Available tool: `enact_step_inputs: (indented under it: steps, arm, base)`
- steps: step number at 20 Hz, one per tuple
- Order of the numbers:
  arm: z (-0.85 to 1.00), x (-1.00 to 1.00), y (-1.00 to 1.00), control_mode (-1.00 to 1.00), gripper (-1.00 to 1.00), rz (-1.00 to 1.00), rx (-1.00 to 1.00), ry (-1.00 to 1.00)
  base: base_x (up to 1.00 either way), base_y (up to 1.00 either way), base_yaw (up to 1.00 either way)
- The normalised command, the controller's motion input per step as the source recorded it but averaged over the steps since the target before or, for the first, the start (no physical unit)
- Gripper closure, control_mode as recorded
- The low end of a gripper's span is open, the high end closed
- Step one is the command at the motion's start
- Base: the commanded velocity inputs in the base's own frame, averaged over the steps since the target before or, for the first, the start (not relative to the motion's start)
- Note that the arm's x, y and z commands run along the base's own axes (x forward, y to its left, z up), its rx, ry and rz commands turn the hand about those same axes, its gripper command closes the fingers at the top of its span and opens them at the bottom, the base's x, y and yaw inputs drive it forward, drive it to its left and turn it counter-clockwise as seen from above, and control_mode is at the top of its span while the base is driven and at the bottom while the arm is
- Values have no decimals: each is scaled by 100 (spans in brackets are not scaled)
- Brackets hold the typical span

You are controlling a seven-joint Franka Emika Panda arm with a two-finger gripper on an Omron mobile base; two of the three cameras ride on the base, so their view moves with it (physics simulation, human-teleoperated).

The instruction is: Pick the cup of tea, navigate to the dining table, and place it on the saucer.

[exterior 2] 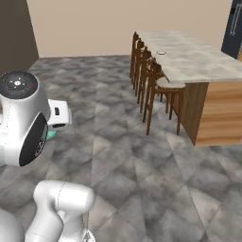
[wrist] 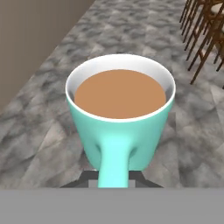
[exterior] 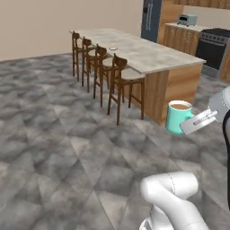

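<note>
The teal cup of tea hangs upright in the air above the floor, brown liquid near its white rim. My gripper is shut on its handle from the right. In the hand view the cup is close up, its handle pointing down between my gripper and its dark fingertips. A sliver of the teal cup peeks out behind my arm. The dining table stretches away ahead, and the small saucer lies on its top toward the far end. From the right side, the table and saucer are ahead.
Several wooden stools line the table's left side, also stools. A stove and a toaster sit on the wall counter at the back right. Grey stone floor lies open to the left.
</note>
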Motion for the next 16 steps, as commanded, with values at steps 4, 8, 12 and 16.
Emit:
enact_step_inputs:
  steps: [4,8,12,16]
  arm:
    - [0,0,0,100,100,0,0,0]
    - [0,0,0,100,100,0,0,0]
    - [0,0,0,100,100,0,0,0]
    - [0,0,0,100,100,0,0,0]
  base:
    - [70,15,-47]
    - [100,57,-23]
    - [100,69,-13]
    - [100,76,-19]
